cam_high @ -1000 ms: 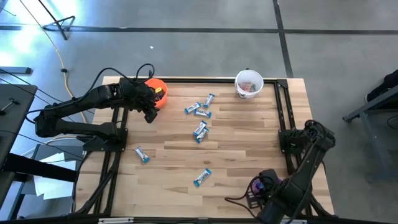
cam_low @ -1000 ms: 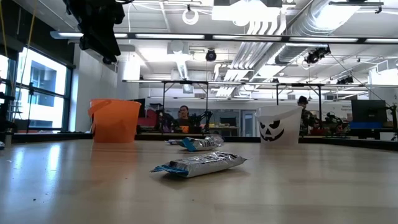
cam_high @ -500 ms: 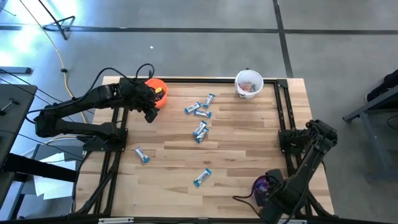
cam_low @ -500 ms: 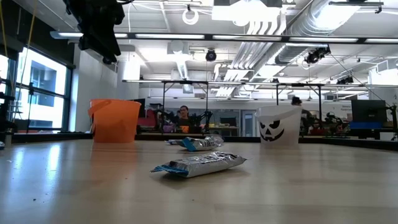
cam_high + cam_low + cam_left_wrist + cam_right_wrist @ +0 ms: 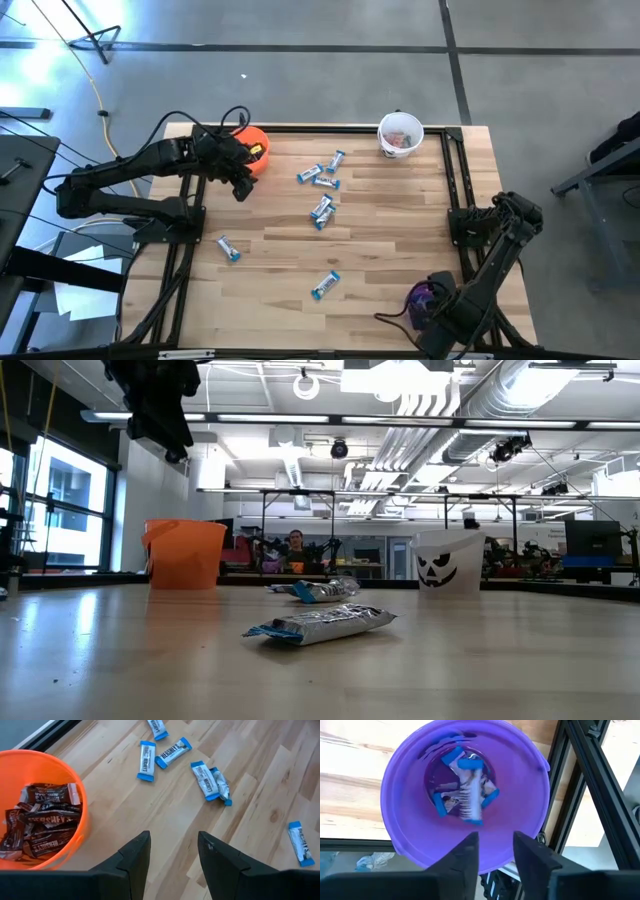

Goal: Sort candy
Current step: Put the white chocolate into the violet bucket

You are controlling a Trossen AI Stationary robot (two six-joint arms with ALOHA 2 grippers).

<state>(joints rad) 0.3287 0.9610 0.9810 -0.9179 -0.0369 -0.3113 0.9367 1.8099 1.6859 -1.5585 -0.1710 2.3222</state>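
We saw candy already in the purple cup (image 5: 410, 840) under our open right hand (image 5: 496, 851); blue-and-white pieces (image 5: 322, 210) remained on the counter (image 5: 400, 230), left hand (image 5: 174, 849) open too.

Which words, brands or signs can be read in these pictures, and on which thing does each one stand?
"HERSHEY'S": on the dark brown wrapped candy inside the round orange plastic cup.
"HERSHEY'S": on a blue-and-white wrapped candy bar lying on the wooden table.
Printed black jack-o'-lantern face, no words: on the white cup.
Candy in the purple cup: blurred, unreadable.
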